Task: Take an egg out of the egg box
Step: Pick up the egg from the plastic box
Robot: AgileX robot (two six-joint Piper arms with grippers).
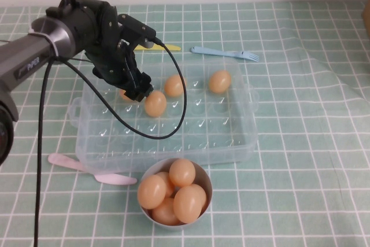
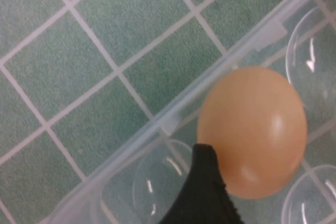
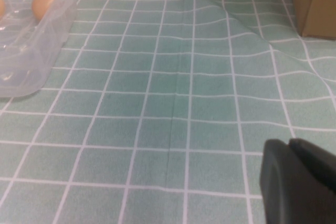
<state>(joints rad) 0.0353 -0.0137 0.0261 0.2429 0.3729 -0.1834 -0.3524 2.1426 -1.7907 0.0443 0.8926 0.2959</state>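
The clear plastic egg box (image 1: 243,143) sits mid-table. My left gripper (image 1: 137,92) reaches down into its far left part and is open around an egg (image 1: 124,95), which it mostly hides. In the left wrist view that egg (image 2: 252,129) lies in a cell by the box's wall (image 2: 173,119), with one black fingertip (image 2: 202,192) against its side; the other finger is out of view. Three more eggs (image 1: 155,103) (image 1: 173,85) (image 1: 219,81) sit in the box. My right gripper (image 3: 289,142) is shut and empty, low over the tablecloth right of the box, outside the high view.
A small grey bowl (image 1: 151,172) with several eggs stands in front of the box. A pink spoon (image 1: 87,169) lies at the box's front left, a blue fork (image 1: 225,54) and a yellow utensil (image 1: 167,47) behind it. A cardboard box (image 3: 315,3) is at the far right.
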